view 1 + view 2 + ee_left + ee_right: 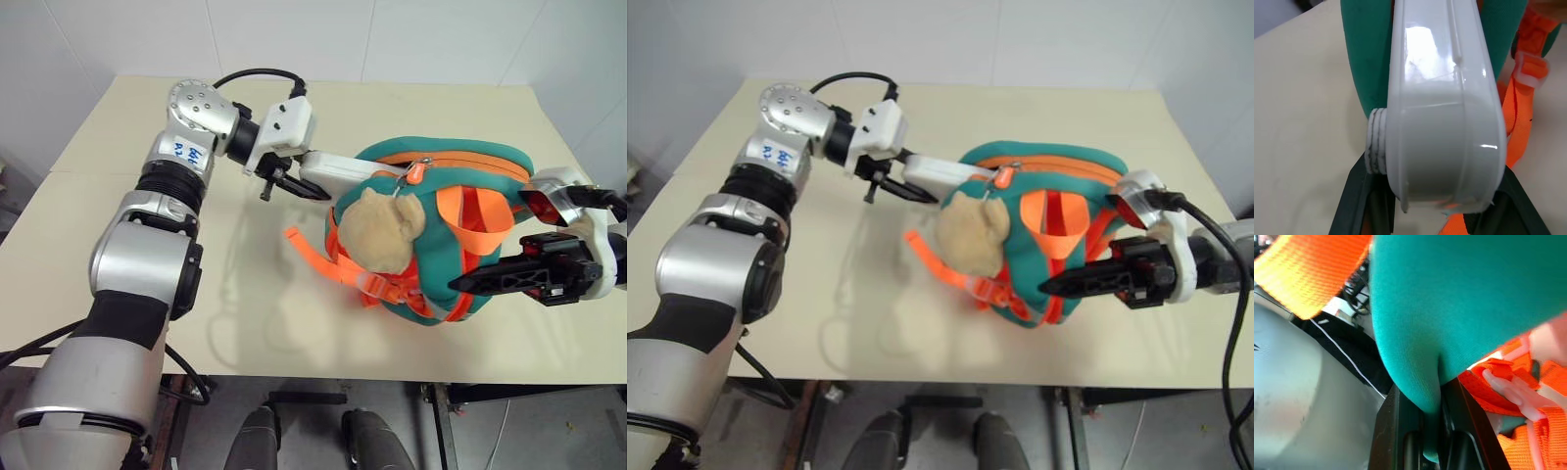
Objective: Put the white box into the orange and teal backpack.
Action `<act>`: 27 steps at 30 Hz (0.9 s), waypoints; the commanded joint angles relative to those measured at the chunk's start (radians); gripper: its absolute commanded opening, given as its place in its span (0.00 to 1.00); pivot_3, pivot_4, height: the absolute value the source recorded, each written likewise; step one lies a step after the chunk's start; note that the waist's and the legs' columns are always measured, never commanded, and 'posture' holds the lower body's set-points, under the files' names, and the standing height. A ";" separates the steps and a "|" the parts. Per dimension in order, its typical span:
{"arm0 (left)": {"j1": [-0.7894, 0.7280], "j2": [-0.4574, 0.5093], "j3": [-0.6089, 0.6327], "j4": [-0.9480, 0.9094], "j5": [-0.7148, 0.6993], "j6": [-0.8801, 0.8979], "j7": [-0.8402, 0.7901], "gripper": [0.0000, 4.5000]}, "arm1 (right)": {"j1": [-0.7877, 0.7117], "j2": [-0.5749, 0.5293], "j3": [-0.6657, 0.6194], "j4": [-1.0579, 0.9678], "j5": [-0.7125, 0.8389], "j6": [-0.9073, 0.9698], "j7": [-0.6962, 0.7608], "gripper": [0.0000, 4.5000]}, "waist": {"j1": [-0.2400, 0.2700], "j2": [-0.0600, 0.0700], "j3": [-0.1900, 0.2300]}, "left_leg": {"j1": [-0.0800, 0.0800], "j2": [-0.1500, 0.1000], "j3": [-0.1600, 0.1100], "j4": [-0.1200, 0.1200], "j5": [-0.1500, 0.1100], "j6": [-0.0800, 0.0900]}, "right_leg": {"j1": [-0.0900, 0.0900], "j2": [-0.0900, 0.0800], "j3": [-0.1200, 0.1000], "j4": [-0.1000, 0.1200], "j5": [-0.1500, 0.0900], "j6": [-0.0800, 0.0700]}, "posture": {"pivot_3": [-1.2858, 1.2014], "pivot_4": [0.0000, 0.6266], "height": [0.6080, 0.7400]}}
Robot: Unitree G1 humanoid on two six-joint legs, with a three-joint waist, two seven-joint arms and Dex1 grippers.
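Note:
The white box (338, 174) is held at one end by my left gripper (292, 186), whose black fingers (1359, 196) clamp its two broad faces. The box's other end is hidden inside the opening of the orange and teal backpack (456, 162). The backpack lies on the table with its orange straps up and a tan plush toy (377, 230) resting on it. My right gripper (460, 285) is at the backpack's right side, shut on a fold of its teal fabric (1432, 382).
The beige table (76, 254) has free room to the left of the backpack and behind it. Its front edge (392, 377) runs close below the backpack. White walls stand behind and to the sides. A loose orange strap (313, 257) trails leftward.

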 commanded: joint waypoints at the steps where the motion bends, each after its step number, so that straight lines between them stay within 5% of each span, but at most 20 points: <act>1: 0.013 -0.080 -0.015 -0.028 -0.026 0.002 -0.112 0.28 | -0.009 -0.019 0.020 0.024 -0.047 -0.042 0.055 0.00 | -0.001 0.000 0.000 | 0.000 0.000 0.000 0.000 0.000 0.000 | 0.000 0.000 0.000 0.000 0.000 0.000 | 0.52 0.24 1.00; 5: 0.039 -0.171 -0.020 -0.038 0.005 0.011 -0.043 0.28 | -0.024 0.016 0.022 0.017 -0.051 -0.046 0.039 0.00 | 0.005 0.000 0.000 | 0.001 0.000 0.000 0.001 0.000 0.000 | 0.001 0.000 0.000 0.001 0.000 0.000 | 0.52 0.24 1.00; 10: 0.045 -0.234 -0.005 -0.059 0.010 0.067 0.042 0.62 | -0.013 0.060 -0.013 -0.022 -0.013 -0.013 -0.012 0.00 | 0.022 0.000 0.000 | 0.002 0.000 0.000 0.003 0.000 0.000 | 0.002 0.000 0.000 0.001 0.000 0.000 | 0.52 0.24 1.00; 16: 0.053 -0.192 0.030 -0.110 -0.009 0.102 0.032 1.00 | 0.000 0.093 -0.052 -0.047 0.014 0.011 -0.060 0.00 | 0.019 0.000 0.000 | 0.002 0.000 0.000 0.003 0.000 0.000 | 0.001 0.001 0.001 0.003 0.000 0.000 | 0.52 0.24 1.00; 27: 0.078 0.059 0.098 -0.130 -0.038 0.112 -0.025 1.00 | -0.012 0.142 -0.039 -0.038 0.010 0.004 -0.095 0.00 | -0.004 0.001 0.000 | 0.003 0.000 0.000 0.003 0.001 -0.001 | 0.001 0.001 0.001 0.006 0.000 0.000 | 0.52 0.24 1.00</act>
